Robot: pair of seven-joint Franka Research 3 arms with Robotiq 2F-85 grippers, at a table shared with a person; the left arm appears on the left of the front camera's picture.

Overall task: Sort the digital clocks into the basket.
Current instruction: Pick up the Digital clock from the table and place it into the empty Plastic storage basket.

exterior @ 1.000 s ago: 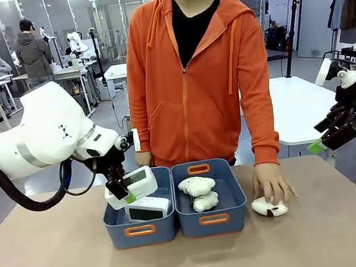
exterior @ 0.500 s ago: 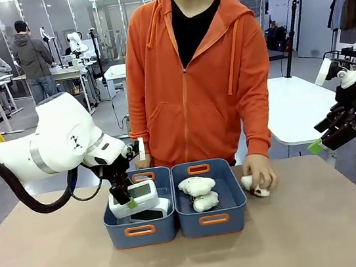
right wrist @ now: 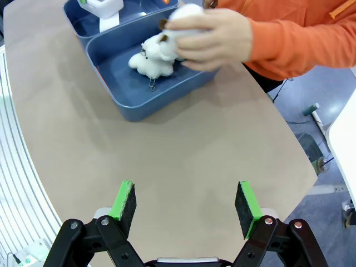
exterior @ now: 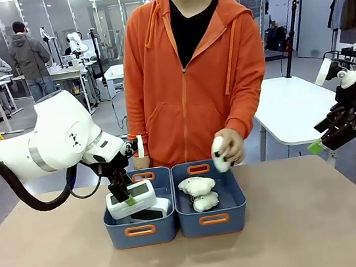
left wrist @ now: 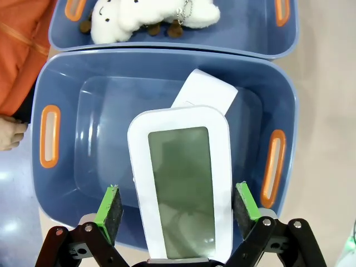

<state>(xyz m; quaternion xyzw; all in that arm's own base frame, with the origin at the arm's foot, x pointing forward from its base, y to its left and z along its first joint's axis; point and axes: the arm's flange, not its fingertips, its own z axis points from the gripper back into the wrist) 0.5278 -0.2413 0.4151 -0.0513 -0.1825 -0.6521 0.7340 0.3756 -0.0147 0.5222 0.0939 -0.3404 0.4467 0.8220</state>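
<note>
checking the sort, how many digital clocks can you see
2, both in the left basket: one clock lying on top between the open left jaws, the other clock underneath, mostly hidden.

Two clocks [left wrist: 183, 189] in left basket [left wrist: 61, 72]

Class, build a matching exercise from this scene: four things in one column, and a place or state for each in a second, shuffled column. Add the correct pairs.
1. top digital clock
2. left gripper
3. plush toy
4. right gripper

A. open, above bare table
B. in the person's raised hand
C. resting on another clock in the left basket
D. open, pads either side of a clock

Pairs: 1-C, 2-D, 3-B, 4-A
</note>
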